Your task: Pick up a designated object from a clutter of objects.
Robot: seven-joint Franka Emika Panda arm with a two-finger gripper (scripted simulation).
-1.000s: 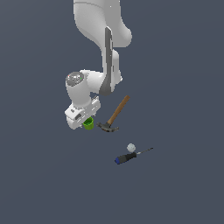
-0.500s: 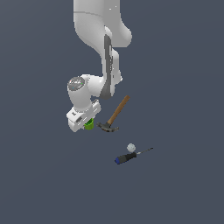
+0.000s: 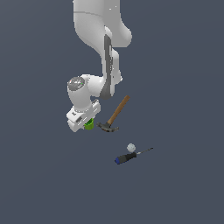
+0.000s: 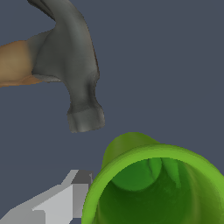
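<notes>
The green cup (image 3: 89, 125) stands on the dark floor, mostly hidden under my gripper (image 3: 86, 123), which is lowered over it. In the wrist view the cup (image 4: 153, 188) fills the near part of the picture, open mouth towards the camera. One grey finger (image 4: 59, 203) stands just outside the cup's wall; the other finger is hidden. Whether the jaws press on the cup does not show. The hammer's dark head (image 4: 74, 65) lies close beside the cup.
The wooden-handled hammer (image 3: 116, 116) lies just to the exterior view's right of the cup. A small white ball (image 3: 131, 147) and a black-and-blue-handled screwdriver (image 3: 127, 156) lie further to the right and nearer the camera.
The hand has come down a little over the green cup, so less of the cup shows beneath it. The hammer, ball and screwdriver have not moved.
</notes>
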